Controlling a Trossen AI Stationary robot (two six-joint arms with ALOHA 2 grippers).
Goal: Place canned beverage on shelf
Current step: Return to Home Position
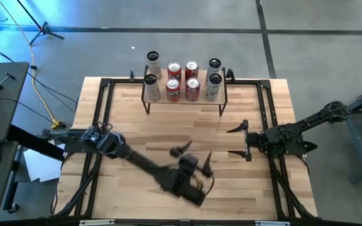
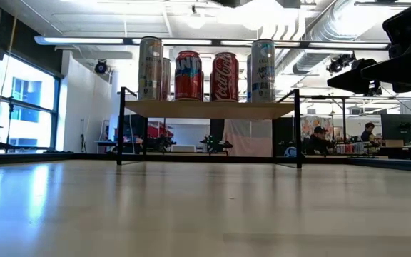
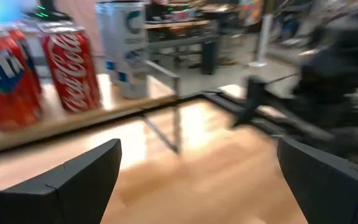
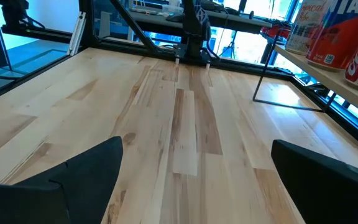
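Eight cans [image 1: 192, 89] are seated in two rows on the shelf [image 1: 182, 102]; the left gripper [image 1: 195, 156] in front of the shelf and the right gripper [image 1: 234, 142] off its right end are both held with jaws spread and empty, so the front row could be clipped and toppled if a retreat is swung wide.

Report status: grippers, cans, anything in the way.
Left gripper open, empty, mid-table. Right gripper open, empty, right side. Eight cans on shelf, two rows. Nothing in the way.

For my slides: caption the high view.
Eight cans stand in two rows on the shelf; left gripper and right gripper hang open over the table.
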